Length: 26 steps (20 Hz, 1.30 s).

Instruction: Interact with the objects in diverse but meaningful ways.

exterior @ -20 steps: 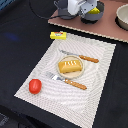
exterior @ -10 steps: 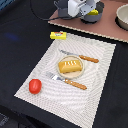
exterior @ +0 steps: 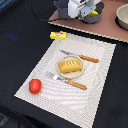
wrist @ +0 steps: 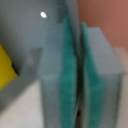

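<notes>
Blurred teal-padded gripper (wrist: pixel 80 75) pinched shut on thin grey saucepan wall (wrist: pixel 72 20); yellow wedge (exterior: pixel 91 13) half hidden inside. Golden ridged bread loaf (exterior: pixel 70 66) on round plate (exterior: pixel 83 69), glossy red tomato (exterior: pixel 34 86) at placemat corner.

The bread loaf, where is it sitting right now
In the exterior view the bread loaf lies on a small plate at the middle of the striped placemat, between the knife and the fork.
</notes>
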{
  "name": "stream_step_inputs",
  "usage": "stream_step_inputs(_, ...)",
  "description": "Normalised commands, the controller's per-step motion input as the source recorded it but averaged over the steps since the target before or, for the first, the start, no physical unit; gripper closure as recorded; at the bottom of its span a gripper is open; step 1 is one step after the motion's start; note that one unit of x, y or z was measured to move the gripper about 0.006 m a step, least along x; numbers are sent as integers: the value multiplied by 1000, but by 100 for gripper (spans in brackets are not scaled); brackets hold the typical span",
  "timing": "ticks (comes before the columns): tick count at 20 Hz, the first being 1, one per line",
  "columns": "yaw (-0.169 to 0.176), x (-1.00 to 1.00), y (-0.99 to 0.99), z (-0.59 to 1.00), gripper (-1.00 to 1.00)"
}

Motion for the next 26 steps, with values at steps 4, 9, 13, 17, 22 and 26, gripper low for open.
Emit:
stream_step_inputs(4, 0, 192, 150, 585, -100)
stream_step_inputs(9, 0, 47, 114, 724, -100)
stream_step_inputs(13, -1, 102, 22, 729, -100)
stream_step_inputs(17, 0, 8, -276, 421, -100)
stream_step_inputs(22, 0, -394, -646, 165, -100)
stream_step_inputs(26, 0, -223, -800, 284, -100)
